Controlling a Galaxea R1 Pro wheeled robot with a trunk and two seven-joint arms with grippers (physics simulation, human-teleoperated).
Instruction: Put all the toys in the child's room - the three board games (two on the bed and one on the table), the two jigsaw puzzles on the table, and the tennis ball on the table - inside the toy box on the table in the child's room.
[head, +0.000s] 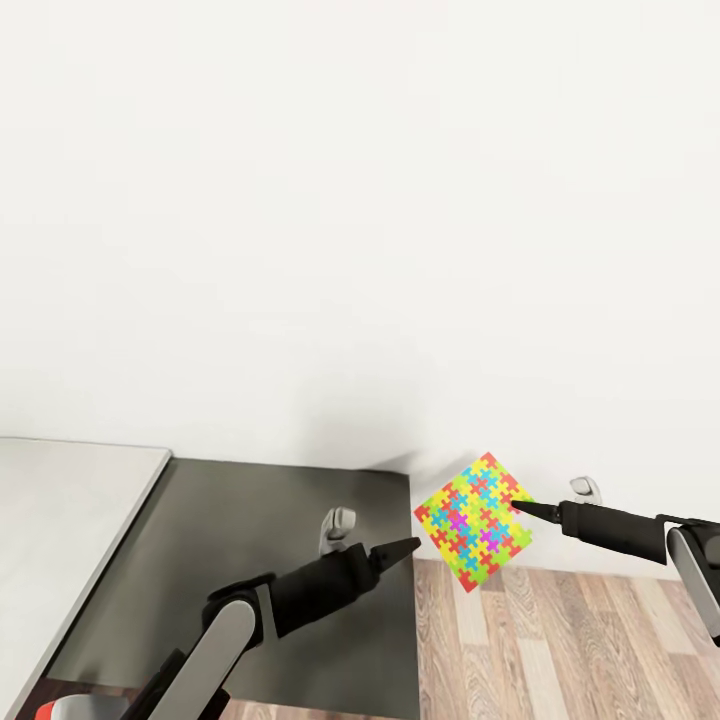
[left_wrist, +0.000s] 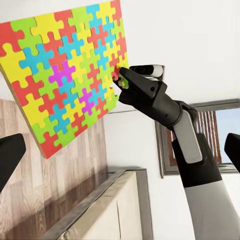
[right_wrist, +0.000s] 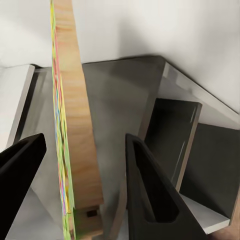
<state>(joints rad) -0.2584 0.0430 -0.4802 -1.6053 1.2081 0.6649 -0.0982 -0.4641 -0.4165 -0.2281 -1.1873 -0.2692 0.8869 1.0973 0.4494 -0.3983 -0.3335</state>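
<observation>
1. A bare white wall (head: 350, 200) fills most of the head view; along the bottom run the pale grey surface (head: 60, 520) at lower left, its dark grey cabinet section (head: 260, 520) at centre, and wood-plank floor (head: 560, 630) at lower right
2. The jigsaw puzzle (head: 473, 521) hangs in the air at lower right of the head view, past the cabinet's edge and over the floor, tilted on one corner – pinched at its right edge by the right claw (head: 520, 507), which is clamped on it. Held by one edge like this, it looks ready for carrying toward the toy box
3. The left claw (head: 405, 548) points at the puzzle from centre-bottom, just short of its lower left edge and empty; its fingers (left_wrist: 10, 157) sit wide apart at the frame's sides in the left wrist view, likely ready to steady the puzzle
4. The right wrist view shows the puzzle edge-on, its plain brown side turned to the camera – how deep the grip goes is hard to judge
</observation>
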